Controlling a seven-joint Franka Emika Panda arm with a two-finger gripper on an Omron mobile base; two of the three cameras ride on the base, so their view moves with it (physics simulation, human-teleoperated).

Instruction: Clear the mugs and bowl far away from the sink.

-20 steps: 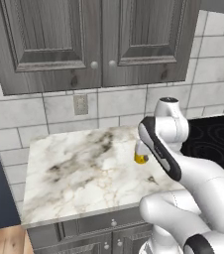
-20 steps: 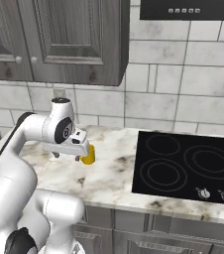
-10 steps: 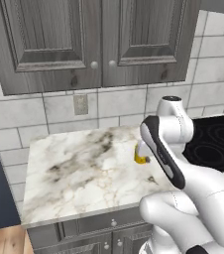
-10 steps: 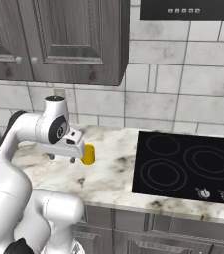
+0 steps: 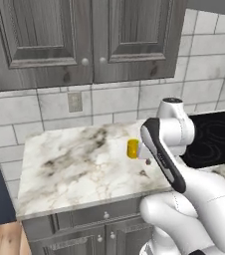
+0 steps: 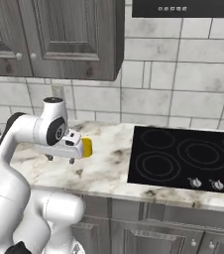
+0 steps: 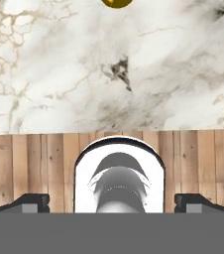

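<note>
Yellow mug, small, upright on marble counter

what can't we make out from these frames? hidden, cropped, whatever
- Small yellow mug: in the left base view the white arm covers its right side; in the right base view the gripper body hides its left part. Handle not visible.
- Same mug in the hand view: cut off by the top edge.
- Open gripper: fingertips sit at the frame bottom.
- Black glass cooktop: cut by the right edge.
</note>
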